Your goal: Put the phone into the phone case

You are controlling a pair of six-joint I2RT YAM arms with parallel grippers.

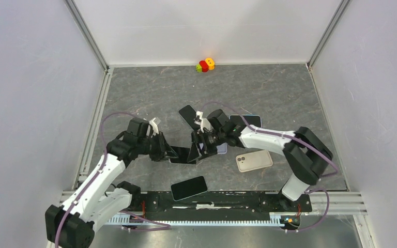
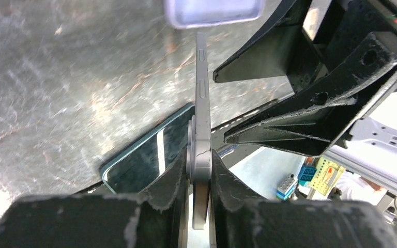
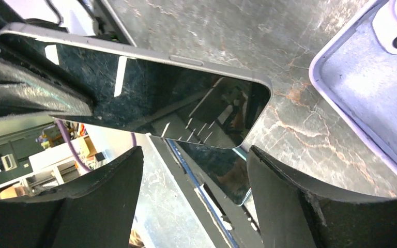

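My left gripper is shut on a dark phone and holds it on edge above the table. In the left wrist view the phone's grey side is clamped between both fingers. My right gripper is open, at the phone's free end, not touching it. In the right wrist view the phone's screen lies just beyond the spread fingers. The lavender phone case lies open side up on the table beside the right gripper. It also shows in the right wrist view and the left wrist view.
A second dark phone lies near the front rail; it also shows in the left wrist view. A cream phone or case lies at the right. Two dark phones lie behind the grippers. A small coloured toy sits by the back wall.
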